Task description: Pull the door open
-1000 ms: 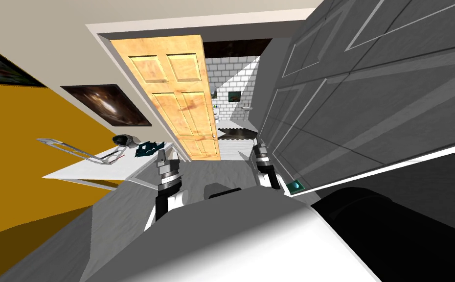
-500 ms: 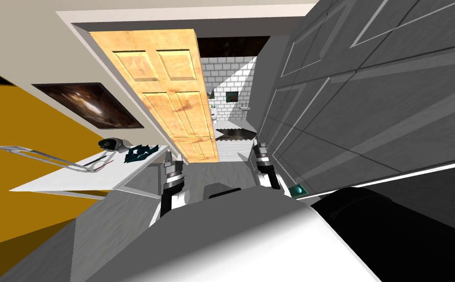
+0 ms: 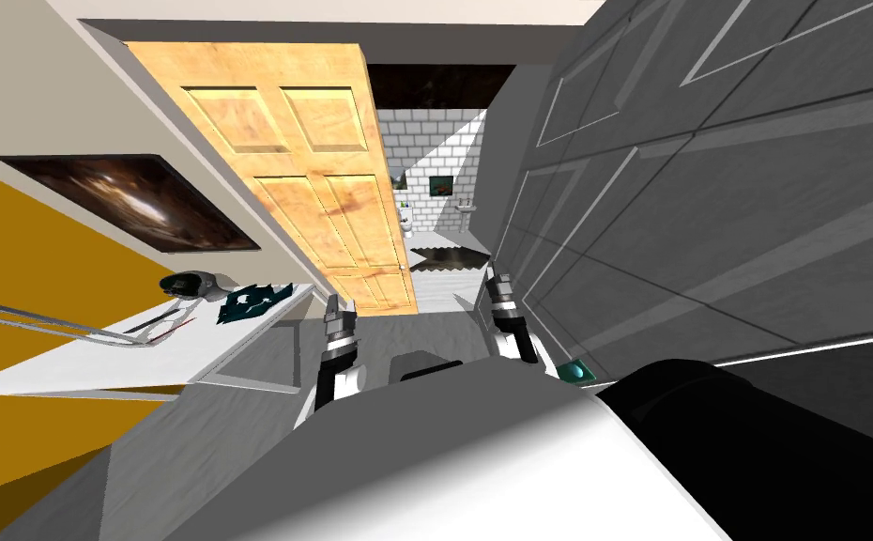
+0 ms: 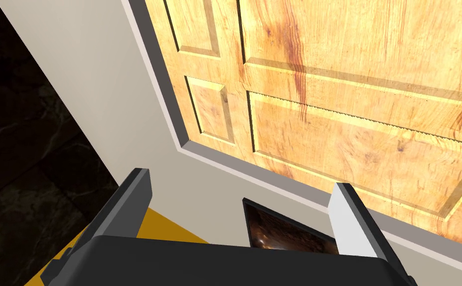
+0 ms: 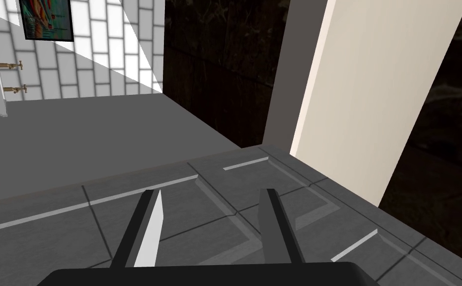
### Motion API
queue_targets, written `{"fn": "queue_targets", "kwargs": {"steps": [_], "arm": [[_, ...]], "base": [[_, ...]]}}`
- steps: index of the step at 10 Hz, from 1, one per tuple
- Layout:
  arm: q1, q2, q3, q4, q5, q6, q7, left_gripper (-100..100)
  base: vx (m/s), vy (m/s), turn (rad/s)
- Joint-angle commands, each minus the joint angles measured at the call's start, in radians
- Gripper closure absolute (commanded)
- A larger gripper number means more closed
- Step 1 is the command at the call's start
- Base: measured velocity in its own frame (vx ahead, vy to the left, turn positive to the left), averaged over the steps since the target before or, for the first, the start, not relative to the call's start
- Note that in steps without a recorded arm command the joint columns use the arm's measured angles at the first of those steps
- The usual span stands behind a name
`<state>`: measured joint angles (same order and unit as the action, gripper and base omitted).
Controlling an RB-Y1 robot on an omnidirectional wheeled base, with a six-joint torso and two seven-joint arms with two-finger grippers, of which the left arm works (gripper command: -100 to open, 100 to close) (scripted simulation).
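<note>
Clearly you are in the approach and not yet in the pull, as neither pincer has hold of anything. Your left pincer [image 3: 339, 305] stands wide open, its fingers spread and empty. It is aimed at a corner of the wooden door [image 3: 313, 188] and the grey trim [image 4: 235, 164] round it, near but apart. Your right pincer [image 3: 498, 280] is open too, with a narrower gap and nothing between the fingers, just beside the grey panelled surface [image 3: 707, 188] on your right. I judge the wooden door to be the one meant. It stands ahead and to your left, ajar, with a tiled room [image 3: 430, 155] showing past its free edge. That edge lies beyond both pincers, roughly between them. Next you need to carry a pincer forward to that edge, or to the handle, whose place is too small to tell. Close on it, then draw back. Mind the desk [image 3: 97, 362] close on your left
</note>
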<state>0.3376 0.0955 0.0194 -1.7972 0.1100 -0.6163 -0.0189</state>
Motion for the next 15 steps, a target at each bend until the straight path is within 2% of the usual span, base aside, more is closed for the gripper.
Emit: {"fn": "queue_targets", "kwargs": {"steps": [1, 2, 4, 5, 13, 14, 15], "arm": [[-0.012, 0.010, -0.001, 0.047, 0.001, -0.007, 0.010, -100], [-0.012, 0.010, -0.001, 0.047, 0.001, -0.007, 0.010, -100], [-0.028, 0.019, -0.003, 0.101, 0.001, -0.018, 0.020, -100], [-0.028, 0.019, -0.003, 0.107, 0.001, -0.018, 0.020, -100], [-0.089, 0.055, -0.013, 0.346, 0.002, -0.063, 0.062, -100], [-0.089, 0.055, -0.013, 0.348, 0.002, -0.063, 0.062, -100], [-0.097, 0.060, -0.015, 0.377, 0.003, -0.069, 0.067, -100]], "base": [[0.108, -0.024, -0.087], [0.074, -0.008, -0.017], [0.066, -0.008, -0.060], [0.066, -0.007, -0.027], [0.097, -0.013, -0.075], [0.058, -0.003, -0.019], [0.061, -0.009, -0.051]]}}
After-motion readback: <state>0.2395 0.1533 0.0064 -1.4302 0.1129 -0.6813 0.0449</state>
